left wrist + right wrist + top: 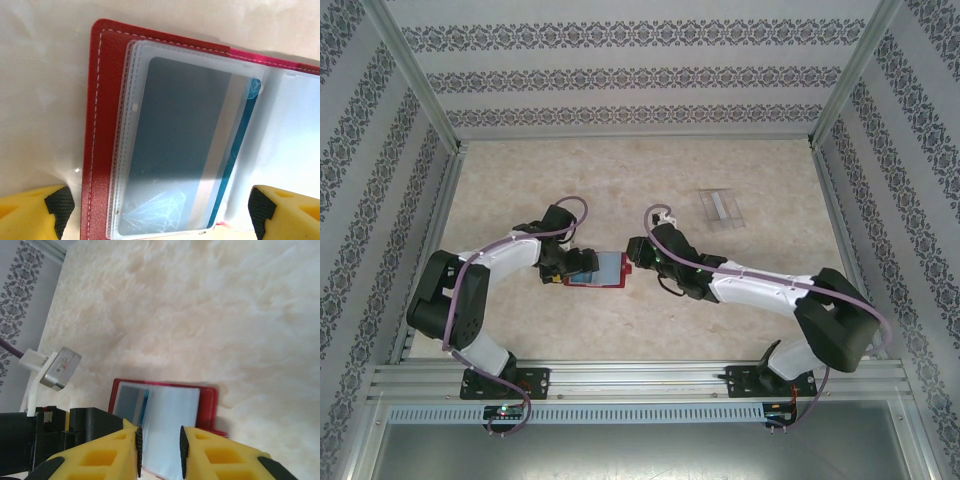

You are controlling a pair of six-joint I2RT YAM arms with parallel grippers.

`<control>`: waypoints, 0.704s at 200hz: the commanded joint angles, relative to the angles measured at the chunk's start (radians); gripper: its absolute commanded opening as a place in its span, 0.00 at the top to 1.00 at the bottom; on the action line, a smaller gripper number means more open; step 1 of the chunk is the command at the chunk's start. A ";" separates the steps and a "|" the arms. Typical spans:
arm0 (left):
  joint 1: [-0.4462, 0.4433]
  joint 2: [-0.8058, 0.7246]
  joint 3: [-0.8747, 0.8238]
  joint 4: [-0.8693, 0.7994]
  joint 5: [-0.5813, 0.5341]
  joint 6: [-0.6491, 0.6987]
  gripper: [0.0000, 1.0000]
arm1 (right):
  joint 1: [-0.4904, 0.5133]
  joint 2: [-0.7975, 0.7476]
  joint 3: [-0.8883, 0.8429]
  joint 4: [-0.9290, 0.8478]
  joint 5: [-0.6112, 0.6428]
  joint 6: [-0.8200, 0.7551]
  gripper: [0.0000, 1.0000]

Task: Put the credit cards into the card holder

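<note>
The open red card holder lay flat mid-table between both grippers, its long axis running left to right. The left gripper was released, with its fingers wide on either side of one end. The right gripper was narrowed in the air just off the holder's right end, gripping nothing.

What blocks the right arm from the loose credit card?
Likely nothing: the credit card lies alone on bare table, and the right gripper is in the air clear of the card holder.

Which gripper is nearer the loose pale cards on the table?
Right. The right gripper is at the card holder's right end, left of the cards; the left gripper is at its left end, farther away.
</note>
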 commanded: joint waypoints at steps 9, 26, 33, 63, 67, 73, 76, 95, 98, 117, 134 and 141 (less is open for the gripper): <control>-0.014 0.067 0.019 0.020 -0.052 0.046 0.09 | -0.028 -0.084 -0.038 -0.040 0.107 -0.100 0.72; -0.014 0.082 0.020 0.024 -0.054 0.048 0.13 | -0.039 -0.117 -0.046 -0.051 0.117 -0.130 0.72; -0.015 0.089 0.023 0.020 -0.050 0.049 0.15 | -0.039 -0.131 -0.049 -0.060 0.126 -0.139 0.72; -0.021 0.093 0.017 0.034 -0.034 0.051 0.09 | -0.046 -0.165 -0.070 -0.065 0.142 -0.146 0.72; -0.022 0.093 0.016 0.039 -0.028 0.052 0.07 | -0.046 -0.167 -0.071 -0.066 0.140 -0.148 0.72; -0.022 0.091 0.014 0.045 -0.017 0.052 0.05 | -0.047 -0.167 -0.071 -0.068 0.139 -0.150 0.72; -0.024 0.088 0.015 0.049 -0.013 0.052 0.03 | -0.047 -0.167 -0.072 -0.070 0.139 -0.150 0.72; -0.029 0.071 0.013 0.054 -0.015 0.048 0.00 | -0.048 -0.162 -0.081 -0.064 0.136 -0.136 0.72; -0.031 0.072 0.014 0.054 -0.019 0.049 0.00 | -0.048 -0.161 -0.082 -0.062 0.133 -0.134 0.72; -0.031 0.097 0.029 0.039 -0.054 0.057 0.01 | -0.049 -0.151 -0.079 -0.057 0.121 -0.134 0.73; -0.033 0.140 0.047 0.021 -0.075 0.064 0.04 | -0.050 -0.154 -0.082 -0.054 0.123 -0.128 0.73; -0.036 0.148 0.045 0.025 -0.085 0.063 0.04 | -0.049 -0.155 -0.084 -0.050 0.123 -0.124 0.73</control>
